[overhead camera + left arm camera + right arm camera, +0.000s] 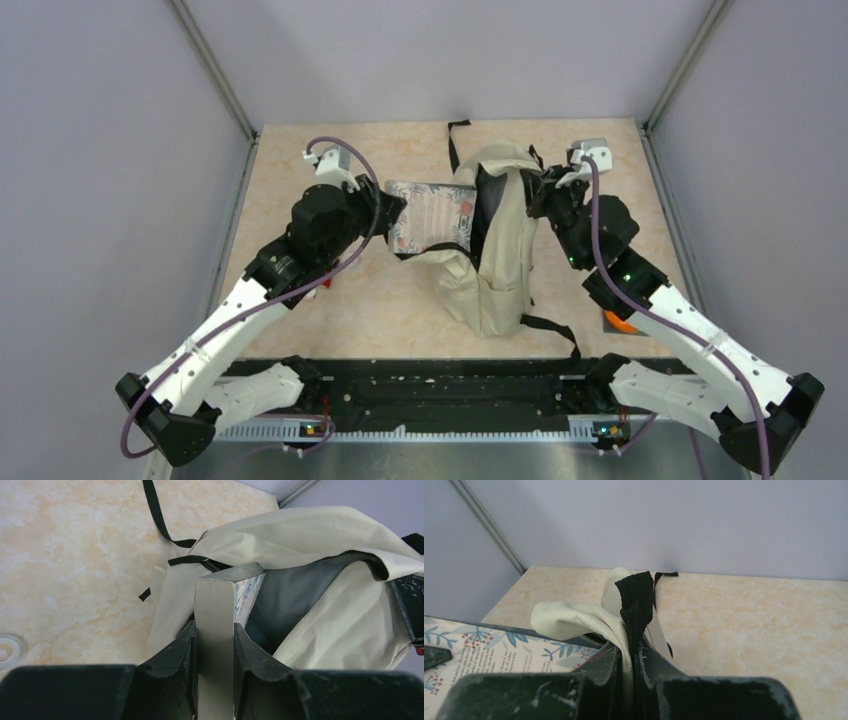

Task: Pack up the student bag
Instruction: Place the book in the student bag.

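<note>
Your left gripper [215, 630] is clamped on the book [220, 590], whose long axis runs straight ahead of the jaws toward the student bag [505, 255]. The bag lies in the middle of the table [330, 320] with its mouth facing that arm. The book's leading end sits at the dark opening, seemingly just past the rim, though the fold hides how far. Your right gripper [630, 652] pinches the bag's rim and black webbing [636, 595], propping the mouth up. The left arm has the push: straight in, lengthwise.

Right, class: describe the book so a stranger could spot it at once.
Find the big cream student bag lying mid-table. At its open mouth, the left tool holds a book. It alone has a pale cover printed with blue leaves and red berries.
</note>
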`<state>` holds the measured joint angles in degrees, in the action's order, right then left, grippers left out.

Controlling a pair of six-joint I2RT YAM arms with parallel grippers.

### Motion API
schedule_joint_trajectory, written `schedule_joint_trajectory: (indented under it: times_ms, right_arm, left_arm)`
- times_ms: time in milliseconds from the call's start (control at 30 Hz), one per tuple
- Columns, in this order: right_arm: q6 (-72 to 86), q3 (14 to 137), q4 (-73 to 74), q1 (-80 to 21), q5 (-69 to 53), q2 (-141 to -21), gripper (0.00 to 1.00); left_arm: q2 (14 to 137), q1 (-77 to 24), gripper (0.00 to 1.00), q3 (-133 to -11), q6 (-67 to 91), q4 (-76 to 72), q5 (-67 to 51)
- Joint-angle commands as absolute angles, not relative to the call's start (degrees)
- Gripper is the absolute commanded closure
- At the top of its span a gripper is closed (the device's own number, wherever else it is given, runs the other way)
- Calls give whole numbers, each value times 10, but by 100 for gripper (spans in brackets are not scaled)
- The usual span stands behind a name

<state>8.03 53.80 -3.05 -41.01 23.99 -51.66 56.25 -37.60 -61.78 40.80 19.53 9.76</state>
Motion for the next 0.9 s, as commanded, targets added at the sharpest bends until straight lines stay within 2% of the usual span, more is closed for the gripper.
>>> schedule_joint_trajectory:
  times_ms: [0,467,633,867]
  right_arm:
    - [89,598,-111,-420,303,-532,100]
    - [78,587,-183,-421,367,-538,100]
    - [120,526,-245,-432,325,-511,100]
    - [117,460,-334,-486,327,-480,100]
  left_arm:
    - [576,-405,100,-666,416,165,61]
    - [588,-434,100,-690,402,214,91]
    - [607,-435,100,-668,422,166,120]
    - [654,-435,100,-657,461,101,180]
